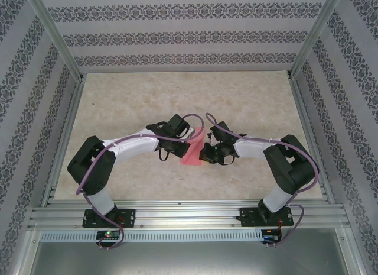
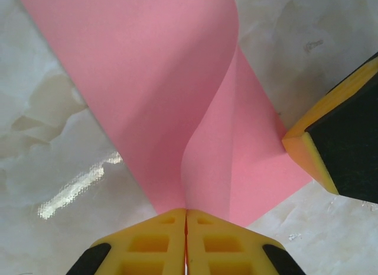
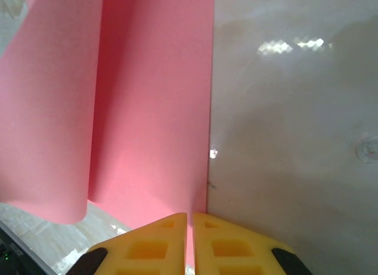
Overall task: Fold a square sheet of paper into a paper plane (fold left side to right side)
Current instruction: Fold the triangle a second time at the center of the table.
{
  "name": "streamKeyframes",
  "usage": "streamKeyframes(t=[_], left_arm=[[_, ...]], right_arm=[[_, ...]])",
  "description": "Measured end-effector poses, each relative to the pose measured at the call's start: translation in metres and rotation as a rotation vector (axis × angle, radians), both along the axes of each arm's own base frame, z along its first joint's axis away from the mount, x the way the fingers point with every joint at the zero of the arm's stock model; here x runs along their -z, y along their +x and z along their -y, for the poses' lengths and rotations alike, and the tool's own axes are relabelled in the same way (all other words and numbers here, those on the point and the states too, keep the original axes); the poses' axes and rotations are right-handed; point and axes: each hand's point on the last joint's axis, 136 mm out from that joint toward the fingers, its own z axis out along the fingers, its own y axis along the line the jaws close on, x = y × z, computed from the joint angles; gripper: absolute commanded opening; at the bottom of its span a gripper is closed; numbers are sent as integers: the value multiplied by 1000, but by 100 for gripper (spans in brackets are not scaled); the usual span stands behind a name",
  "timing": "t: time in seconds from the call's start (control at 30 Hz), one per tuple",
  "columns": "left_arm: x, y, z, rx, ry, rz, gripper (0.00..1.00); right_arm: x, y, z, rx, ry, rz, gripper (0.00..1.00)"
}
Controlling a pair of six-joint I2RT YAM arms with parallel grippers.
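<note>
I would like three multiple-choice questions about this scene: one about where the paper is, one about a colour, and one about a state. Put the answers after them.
1. Where on the table is the square sheet of paper?
A) far left corner
B) near the middle
C) against the right wall

2. What colour are the fingers of the left gripper?
A) yellow
B) blue
C) white

3. How is the sheet?
A) lying fully flat
B) crumpled into a ball
C) one side lifted and curling over

Answers:
1 B, the top view shows it mid-table.
2 A, the left wrist view shows yellow fingers.
3 C, the left wrist view shows a curved raised fold.
</note>
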Motion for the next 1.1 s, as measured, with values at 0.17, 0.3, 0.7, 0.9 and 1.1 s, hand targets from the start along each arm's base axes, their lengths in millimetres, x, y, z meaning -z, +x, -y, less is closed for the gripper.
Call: streamKeyframes(t=[0.17,0.3,0.7,0.9,1.1], left_arm=[[-2,5,3,4,0,9,10],[1,6,4,13,11,5,10],[11,11,-3,13,50,8,10],[10,16,-2,9,49,13,11],[12,20,0,14,53,14,11]], right_arm=[[1,0,-1,-8,-8,-7,12],[1,0,-2,-15,-14,-12,12],[2,-1,-7,-42,-26,-12,12],[2,-2,-8,-47,-30,-10,12],[3,-2,-7,-46,-32,-9,12]])
